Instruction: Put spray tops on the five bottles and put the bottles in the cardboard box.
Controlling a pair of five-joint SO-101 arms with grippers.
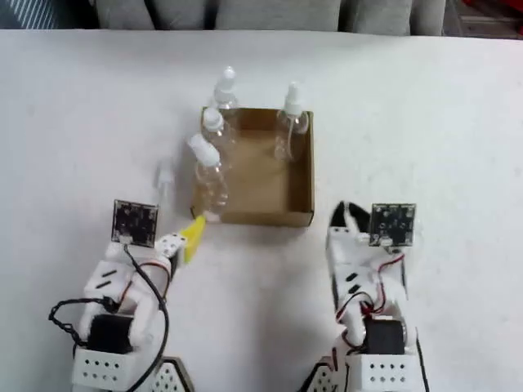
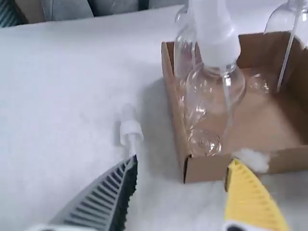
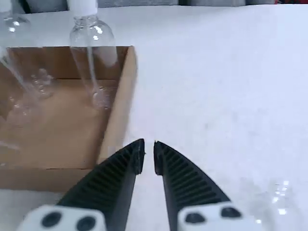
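Cardboard box (image 1: 261, 217), open top, sits mid-table. Four clear bottles w/ white spray tops on. The back-right bottle (image 1: 292, 124) stands upright inside the box, and the left-wall bottle (image 1: 214, 133) stands upright inside too. The front-left bottle (image 1: 209, 175) is tilted in its corner. The rear bottle (image 1: 226, 88) is at the back-left corner, can't tell if in or behind. Loose spray top (image 1: 165, 180) lies on its side just left of the box, not touching.

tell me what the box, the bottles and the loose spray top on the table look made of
cardboard box: brown cardboard, matte, with raw tan edges at the walls.
bottles: clear and glossy, the box showing through them, with bright highlights; probably plastic, though glass cannot be ruled out.
loose spray top: opaque white, smooth, seemingly plastic, with a thin tube.
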